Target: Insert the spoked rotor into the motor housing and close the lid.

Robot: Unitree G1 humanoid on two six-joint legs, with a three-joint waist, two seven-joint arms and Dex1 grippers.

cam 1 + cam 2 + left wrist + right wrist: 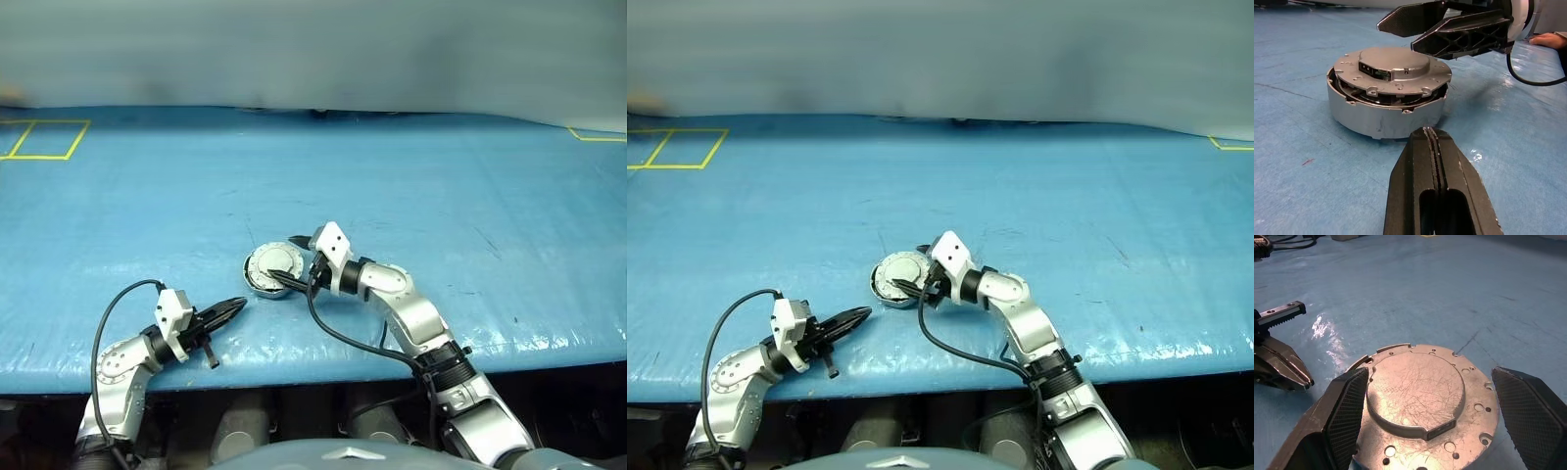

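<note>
Overhead, in the left eye view, the round grey metal motor housing (266, 282) is seen resting on the blue-covered tabletop (441, 196), with the round grey lid with a raised centre circle (273, 262) already laid on top of it, so the spoked rotor is judged to be enclosed beneath. The right end effector (288, 260) is held over the lid with its two black fingers spread to either side, apparently so that the lid can be let go or squared up. The left end effector (238, 305) is kept near the front edge of the tabletop, apart from the housing, fingers pressed together and nothing held, seemingly to stay out of the way. From the left wrist view, the lid (1393, 68) is shown not fully seated: a gap is visible between its rim and the housing wall (1378, 117), and dark inner parts can be glimpsed through it. From the right wrist view, the lid's scratched outer face (1418, 391) is framed between the two wide-open mesh-faced pads (1347, 411), neither of which can be confirmed as touching it.
</note>
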